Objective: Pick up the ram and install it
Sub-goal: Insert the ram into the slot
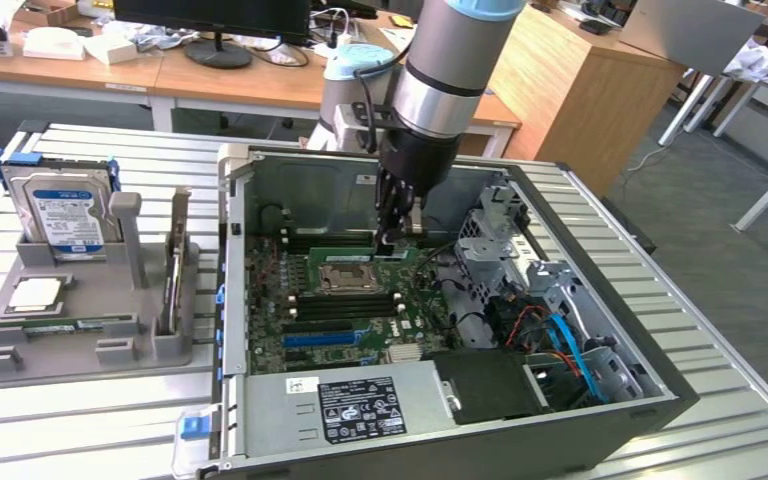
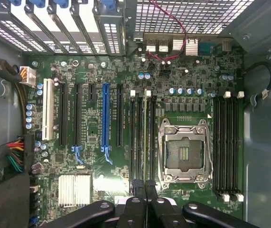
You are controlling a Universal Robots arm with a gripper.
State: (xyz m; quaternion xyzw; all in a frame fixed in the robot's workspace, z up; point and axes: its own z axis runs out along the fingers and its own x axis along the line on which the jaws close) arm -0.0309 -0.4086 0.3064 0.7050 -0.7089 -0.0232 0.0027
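The ram (image 1: 351, 256) is a thin green stick held on edge above the black slots on the near side of the CPU socket (image 1: 347, 277), inside the open computer case (image 1: 357, 190). My gripper (image 1: 394, 240) reaches straight down into the case and is shut on the stick's top edge. In the wrist view the ram (image 2: 145, 133) appears as a narrow pale line over one of the slots beside the CPU socket (image 2: 185, 152), and the gripper (image 2: 144, 187) has its black fingers (image 2: 135, 190) pressed together on it. The stick is not yet seated.
The green motherboard (image 2: 92, 128) has a blue slot and several black ones. On the exterior view's left, a grey holder (image 1: 131, 350) carries a hard drive (image 1: 64, 215), a square silver chip (image 1: 35, 293) and a green strip (image 1: 57, 324). A power supply (image 1: 357, 405) fills the case's near side.
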